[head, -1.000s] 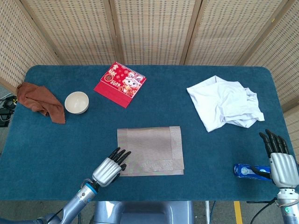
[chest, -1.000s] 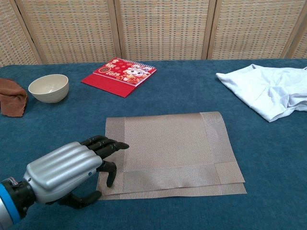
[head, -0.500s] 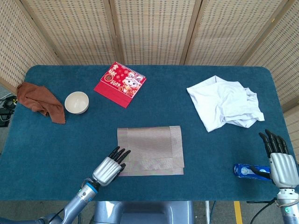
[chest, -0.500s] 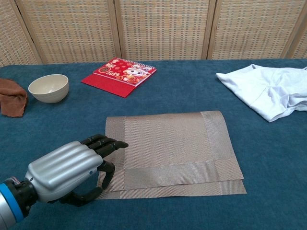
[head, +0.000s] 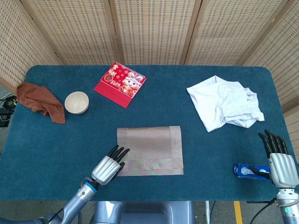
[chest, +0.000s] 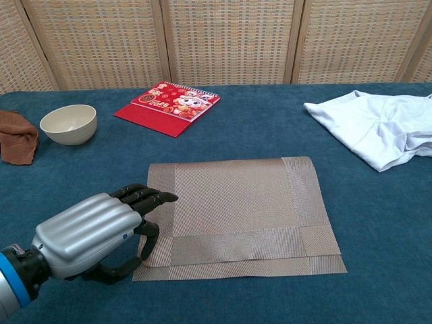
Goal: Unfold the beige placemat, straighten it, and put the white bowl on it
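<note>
The beige placemat [head: 152, 149] [chest: 236, 202] lies folded in two near the table's front middle, and its lower layer shows along the near edge. My left hand [head: 108, 167] [chest: 94, 233] is at the mat's near-left corner. Its fingers reach out over the left edge and the thumb touches that edge from below; thumb and index finger pinch the upper layer's near-left corner. The white bowl [head: 76, 102] [chest: 68, 123] stands upright at the far left, well away from both hands. My right hand [head: 279, 161], seen only in the head view, hovers at the front right edge with fingers straight and holds nothing.
A red calendar [head: 120, 84] [chest: 169, 106] lies behind the mat. A crumpled white cloth [head: 224, 103] [chest: 378, 128] is at the back right, and a brown cloth [head: 39, 100] [chest: 17, 138] sits left of the bowl. A small blue pack [head: 246, 171] lies beside my right hand.
My left hand has drawn slightly back and left along the mat's corner, and the mat's upper layer has shifted a little away from the near edge. The right hand has not moved.
</note>
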